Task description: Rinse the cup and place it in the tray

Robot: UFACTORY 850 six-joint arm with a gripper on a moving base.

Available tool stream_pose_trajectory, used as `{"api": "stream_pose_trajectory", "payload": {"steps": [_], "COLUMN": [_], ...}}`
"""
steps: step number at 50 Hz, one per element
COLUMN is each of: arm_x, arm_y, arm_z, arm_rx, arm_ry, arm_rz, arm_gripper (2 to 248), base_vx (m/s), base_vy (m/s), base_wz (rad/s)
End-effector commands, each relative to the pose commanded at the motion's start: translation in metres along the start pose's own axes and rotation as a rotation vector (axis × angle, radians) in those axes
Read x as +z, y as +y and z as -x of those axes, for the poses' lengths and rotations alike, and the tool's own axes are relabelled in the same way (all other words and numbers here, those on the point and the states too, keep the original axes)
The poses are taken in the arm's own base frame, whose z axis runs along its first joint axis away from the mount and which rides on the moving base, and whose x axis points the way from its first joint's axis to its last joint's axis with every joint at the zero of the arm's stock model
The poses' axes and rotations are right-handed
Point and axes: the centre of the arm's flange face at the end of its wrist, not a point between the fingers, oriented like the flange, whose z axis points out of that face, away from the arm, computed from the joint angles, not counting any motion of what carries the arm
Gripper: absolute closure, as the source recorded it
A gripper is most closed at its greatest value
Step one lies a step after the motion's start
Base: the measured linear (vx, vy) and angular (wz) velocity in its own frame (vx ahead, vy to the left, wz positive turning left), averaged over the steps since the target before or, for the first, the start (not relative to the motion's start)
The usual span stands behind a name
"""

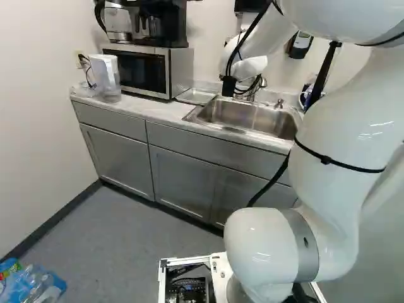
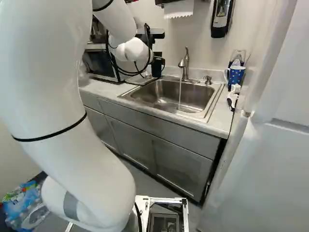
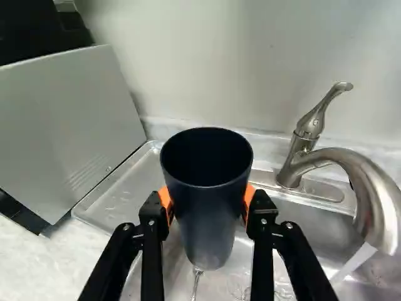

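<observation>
Wrist view: gripper clamped on dark cup, 1 finger each side. Cup mouth up, between tray and running faucet, apart from the stream.

Rounded white arm, black straps

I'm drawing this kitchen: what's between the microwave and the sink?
The metal tray lies between the microwave and the sink, as the left base view shows.
</observation>
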Motion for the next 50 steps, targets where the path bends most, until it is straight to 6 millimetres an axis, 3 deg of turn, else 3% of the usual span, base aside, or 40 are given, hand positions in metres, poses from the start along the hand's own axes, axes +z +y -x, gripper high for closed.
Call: {"api": "stream_pose_trajectory", "payload": {"steps": [14, 50], "arm_x": [0.012, 0.056], "arm_y": [-0.011, -0.065], "arm_z": [-0.003, -0.010], "arm_rx": [-0.006, -0.033], "arm_ry": [0.001, 0.005], "arm_rz": [-0.018, -0.099], "arm_gripper": [126, 126], "base_vx": [0.000, 0.000], "base_vy": [0.000, 0.000], "base_wz": [0.000, 0.000]}}
